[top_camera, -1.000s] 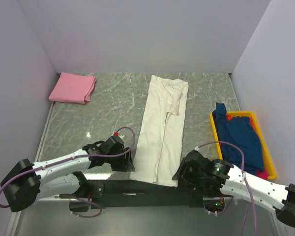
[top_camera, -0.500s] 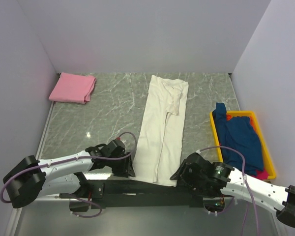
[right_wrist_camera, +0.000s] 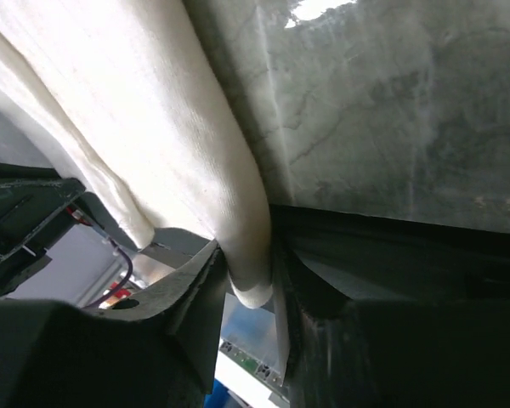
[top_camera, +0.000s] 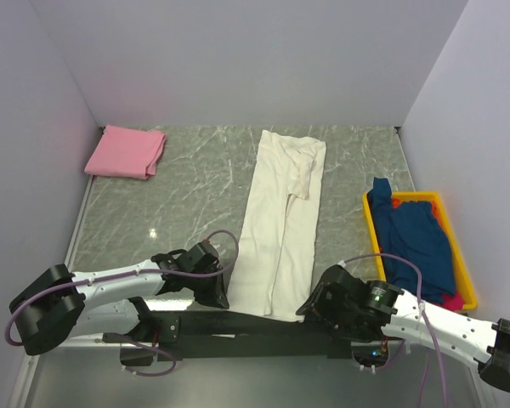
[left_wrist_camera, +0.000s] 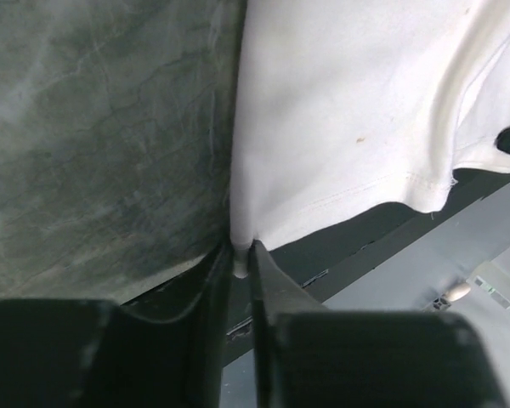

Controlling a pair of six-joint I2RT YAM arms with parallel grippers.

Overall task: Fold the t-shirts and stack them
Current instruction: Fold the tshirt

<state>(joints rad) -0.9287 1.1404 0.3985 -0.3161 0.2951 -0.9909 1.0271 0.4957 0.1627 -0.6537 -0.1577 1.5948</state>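
Grey-green marbled table top (top_camera: 187,187), closed in by plain pale walls (top_camera: 238,59) at back and sides.

Long cream-white cotton t-shirt (top_camera: 285,212) lies at table centre, folded lengthwise into a narrow strip running far to near. One sleeve is turned in on top at the far end. Its near hem reaches the table's front edge and hangs slightly over.

Left gripper (top_camera: 217,293) is at the shirt's near-left corner. In the left wrist view the fingers (left_wrist_camera: 268,285) are nearly together, with the corner of fabric pinched between them.

Right gripper (top_camera: 310,304) is at the near-right corner. In the right wrist view its fingers (right_wrist_camera: 200,285) sit either side of the thick rolled edge, pressed against the cloth and clamped on it.

Folded pink t-shirt (top_camera: 126,152) sits in the far-left corner, well apart from the arms.

Yellow plastic bin (top_camera: 418,196) stands at the right edge. A crumpled dark blue t-shirt (top_camera: 416,238) fills it, one end draped over the far-left rim. A bit of magenta cloth (top_camera: 449,299) shows at the near end.
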